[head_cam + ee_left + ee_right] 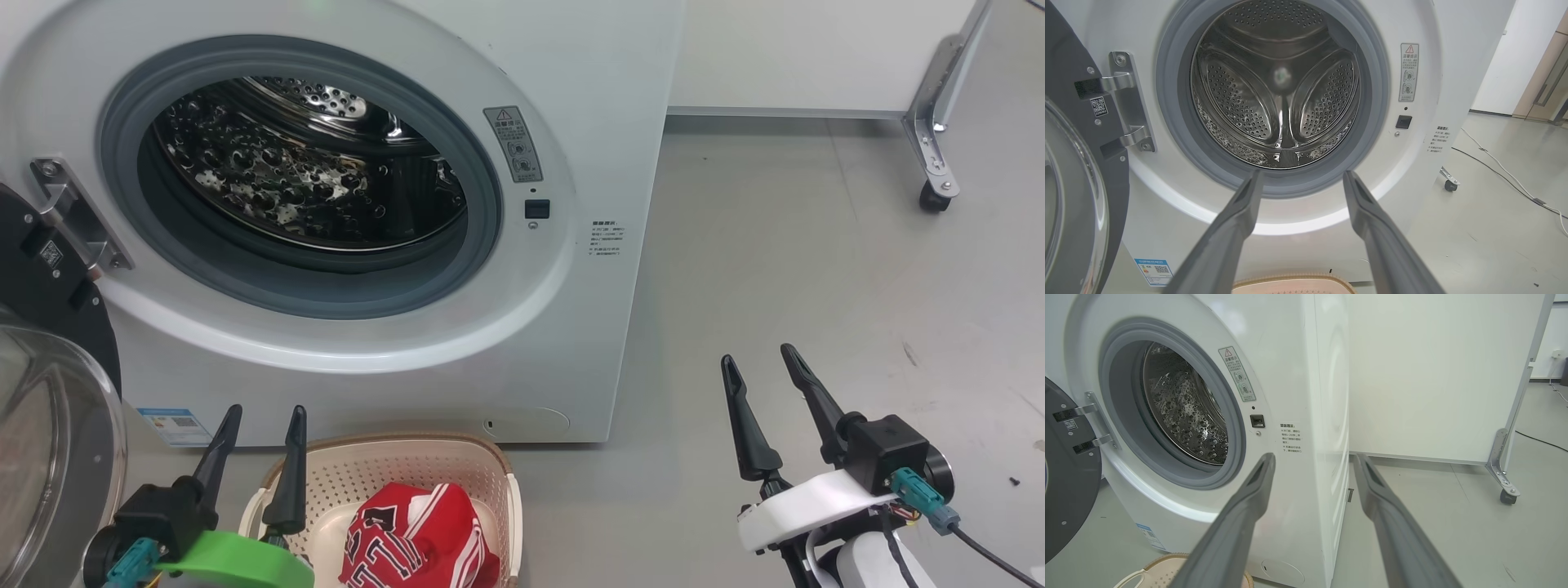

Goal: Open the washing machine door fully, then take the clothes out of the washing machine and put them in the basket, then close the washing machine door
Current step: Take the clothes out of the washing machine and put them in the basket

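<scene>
Jaws wide on both, nothing held. Left gripper (265, 412) hangs over the left rim of the small cream perforated basket (392, 445); right gripper (758, 356) hangs over grey floor (775, 269).

Red white-striped clothes (416, 539) lie in the basket; the navy-and-white digits may read "77".

The basket stands at the front foot of the big white front-loading washing machine (588, 327). Its glossy black-rimmed round door (33, 278) is swung open at left.

Grey warning sticker (513, 144) with a red triangle sits beside the mouth, print too small to read. Blue label (171, 425) at the lower left corner.

White panel's caster (935, 196) stands far right.
</scene>
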Available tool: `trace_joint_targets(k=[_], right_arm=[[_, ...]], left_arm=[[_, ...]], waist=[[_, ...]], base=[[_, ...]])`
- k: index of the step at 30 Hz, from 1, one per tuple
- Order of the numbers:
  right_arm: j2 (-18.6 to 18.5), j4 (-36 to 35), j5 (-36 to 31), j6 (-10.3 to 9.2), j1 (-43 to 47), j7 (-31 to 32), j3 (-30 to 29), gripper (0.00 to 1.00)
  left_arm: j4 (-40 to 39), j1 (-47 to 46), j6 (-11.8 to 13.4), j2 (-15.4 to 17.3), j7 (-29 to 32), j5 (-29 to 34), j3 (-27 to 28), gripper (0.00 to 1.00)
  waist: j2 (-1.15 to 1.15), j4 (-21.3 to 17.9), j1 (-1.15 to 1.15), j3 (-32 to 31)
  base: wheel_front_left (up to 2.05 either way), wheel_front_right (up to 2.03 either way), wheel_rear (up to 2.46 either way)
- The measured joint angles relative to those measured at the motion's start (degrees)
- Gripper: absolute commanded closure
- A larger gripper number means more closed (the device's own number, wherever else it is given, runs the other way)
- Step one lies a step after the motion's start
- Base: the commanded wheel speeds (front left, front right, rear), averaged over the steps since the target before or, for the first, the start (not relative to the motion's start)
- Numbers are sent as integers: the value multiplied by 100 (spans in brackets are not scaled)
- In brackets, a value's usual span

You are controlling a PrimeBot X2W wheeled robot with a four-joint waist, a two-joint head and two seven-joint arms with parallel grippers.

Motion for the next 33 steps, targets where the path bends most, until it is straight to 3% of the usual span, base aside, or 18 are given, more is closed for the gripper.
trace_joint_targets(k=[33], right_arm=[[1,-5,4,-4,0,0,29,0]], left_arm=[[-323,177,51,-38,0,54,93,0]], waist=[[0,-65,0,88]], base=[[0,0,0]])
